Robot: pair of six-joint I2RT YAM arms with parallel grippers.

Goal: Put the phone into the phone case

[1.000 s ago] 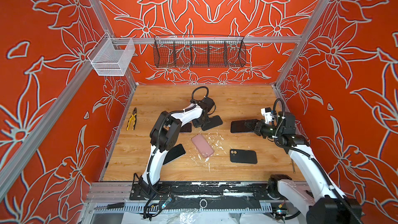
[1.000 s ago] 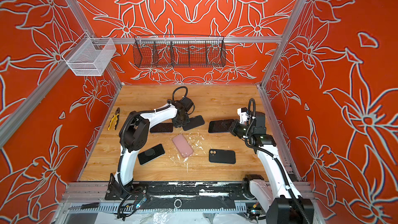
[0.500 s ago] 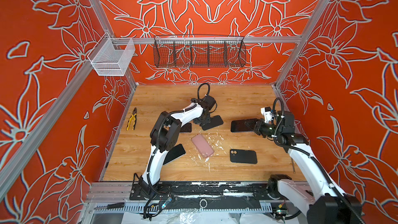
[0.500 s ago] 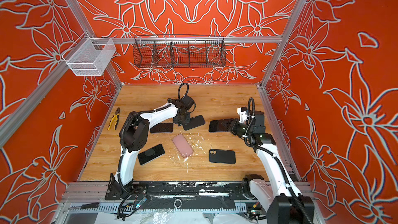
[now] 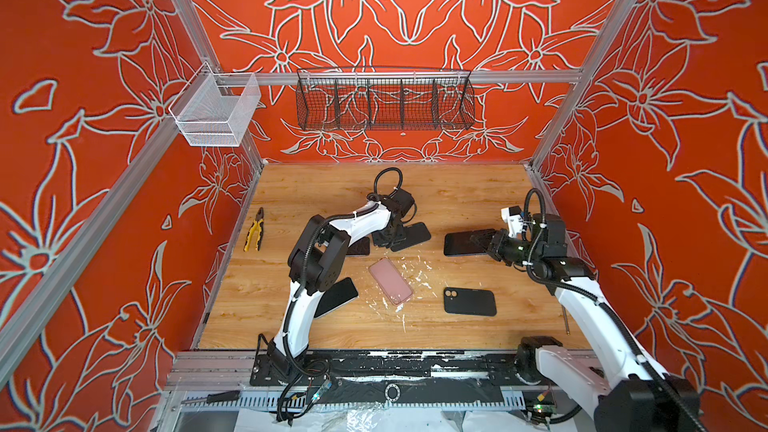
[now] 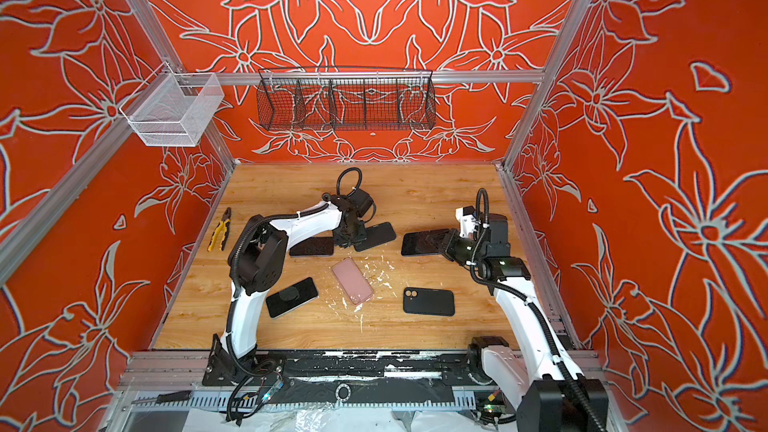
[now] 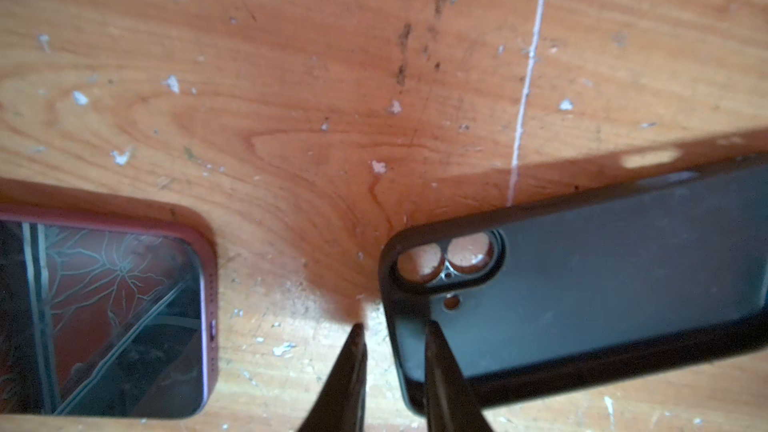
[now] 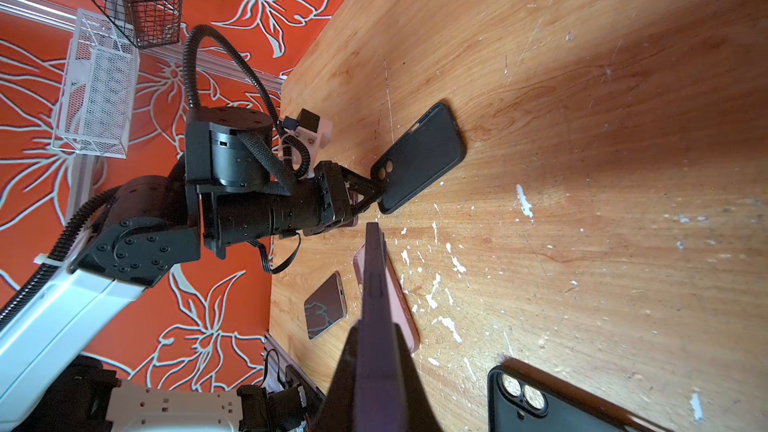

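My right hand (image 5: 485, 241) is clenched on the phone (image 5: 461, 243), holding it over the bench (image 5: 457, 193). My left hand (image 7: 392, 330) is slack, jaws slightly parted astride the camera-end rim of the case (image 7: 602, 284), near the phone, not touching it.

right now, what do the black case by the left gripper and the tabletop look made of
Black case: probably soft rubbery plastic or silicone, matte; its dull surface shows no reflections and the lip is rounded.
Tabletop: wood or wood-look laminate, smooth; grain pattern, scuffed, with white flecks.
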